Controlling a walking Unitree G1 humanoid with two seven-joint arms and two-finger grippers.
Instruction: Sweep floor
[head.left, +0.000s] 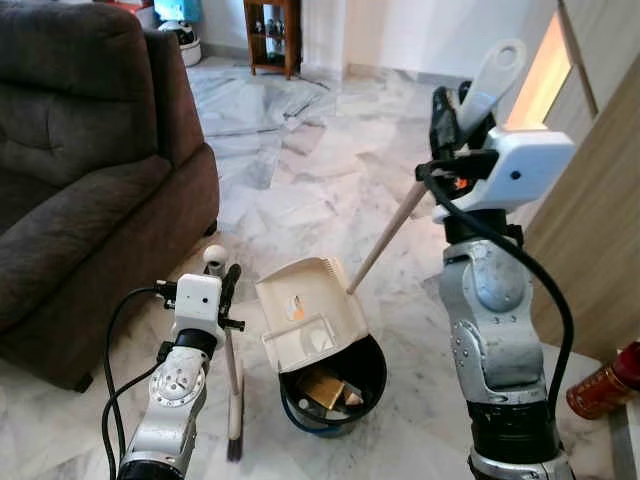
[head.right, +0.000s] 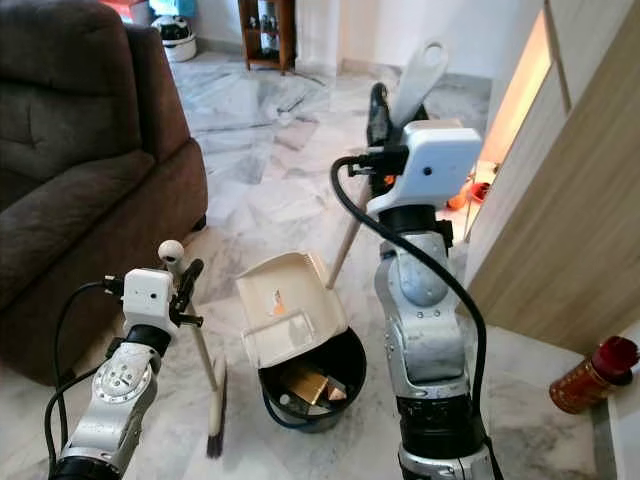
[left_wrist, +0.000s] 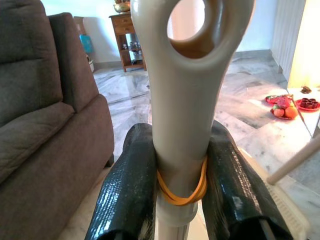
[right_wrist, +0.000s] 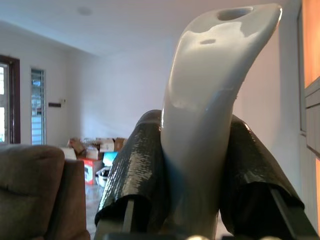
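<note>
Brown upholstery marks the sofa (head.left: 80, 170) at the far left, well apart from the work. Next comes the left gripper (head.left: 228, 290), its two black fingers (left_wrist: 130, 190) clamped on the pale handle of one small broom (head.left: 234, 395). A yellow rubber band (left_wrist: 182, 192) circles that handle right between the jaws, probably for extra grip. The broom hangs nearly upright below the jaws with its dark bristles at the marble floor (head.left: 300, 170), apparently parked out of the way while the pan is emptied.

Just beside it stands one dark bin (head.left: 335, 385), with brownish scraps visible inside. One cream dustpan (head.left: 308, 315) is tipped steeply over the bin's rim, mouth down, which looks like the dumping step near the end of sweeping. Its long wooden pole rises from the pan up to the right gripper (head.left: 455, 115), whose jaws are closed on the white handle grip (right_wrist: 210, 120); the raised arm keeps the pan tilted so debris slides out.

Far right, by the wooden cabinet (head.left: 600, 230), stands one red canister (head.left: 600, 385), well clear of both grippers.
</note>
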